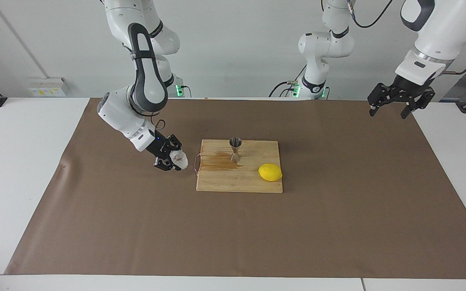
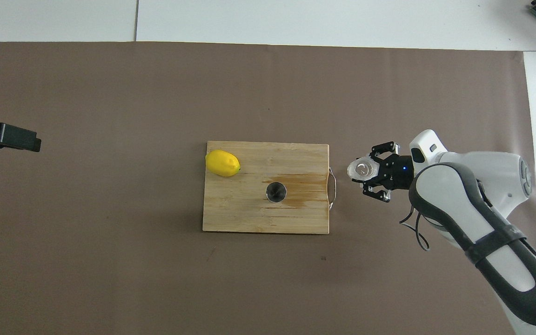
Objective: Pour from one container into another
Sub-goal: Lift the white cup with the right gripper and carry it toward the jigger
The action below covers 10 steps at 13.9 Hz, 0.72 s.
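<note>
My right gripper (image 1: pixel 173 155) is shut on the small clear textured glass cup (image 1: pixel 180 159) and holds it tilted, low over the brown mat beside the handle end of the wooden cutting board (image 1: pixel 225 182). In the overhead view the right gripper (image 2: pixel 370 171) and the glass cup (image 2: pixel 359 168) sit just off the board (image 2: pixel 249 218). The steel hourglass jigger (image 1: pixel 235 149) stands upright on the board, apart from the cup; it also shows in the overhead view (image 2: pixel 276 191). My left gripper (image 1: pixel 389 110) is open and empty, raised at the left arm's end of the table, waiting.
A yellow lemon (image 1: pixel 270 172) lies on the board, toward the left arm's end and farther from the robots than the jigger; it also shows in the overhead view (image 2: pixel 222 163). A wet brown stain (image 1: pixel 217 159) spreads on the board beside the jigger. A brown mat (image 1: pixel 338 226) covers the table.
</note>
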Motion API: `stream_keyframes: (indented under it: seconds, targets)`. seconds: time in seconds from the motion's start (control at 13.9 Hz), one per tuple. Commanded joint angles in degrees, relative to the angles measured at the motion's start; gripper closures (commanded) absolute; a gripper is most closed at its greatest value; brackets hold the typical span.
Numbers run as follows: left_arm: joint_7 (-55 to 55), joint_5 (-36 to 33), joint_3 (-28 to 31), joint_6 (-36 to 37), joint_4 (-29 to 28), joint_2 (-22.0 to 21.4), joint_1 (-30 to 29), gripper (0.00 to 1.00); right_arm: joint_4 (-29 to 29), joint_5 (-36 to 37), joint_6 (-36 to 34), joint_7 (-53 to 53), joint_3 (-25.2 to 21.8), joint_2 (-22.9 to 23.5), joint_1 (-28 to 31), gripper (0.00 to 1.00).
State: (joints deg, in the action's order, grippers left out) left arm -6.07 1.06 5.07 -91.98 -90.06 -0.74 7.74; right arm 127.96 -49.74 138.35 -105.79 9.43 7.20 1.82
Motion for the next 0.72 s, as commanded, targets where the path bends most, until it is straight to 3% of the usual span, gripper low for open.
stream_keyframes:
  seconds: [0.0, 0.65]
  targets:
    - [-0.96, -0.18, -0.06, 0.83, -0.03, -0.05, -0.01, 0.00, -1.30, 4.47, 0.17, 5.93, 1.29, -1.13, -0.14, 0.61]
    - [-0.70, -0.18, 0.02, 0.83, 0.15, -0.05, -0.45, 0.00, -6.40, 6.93, -2.11, 13.84, 1.65, -0.69, -3.22, 0.61]
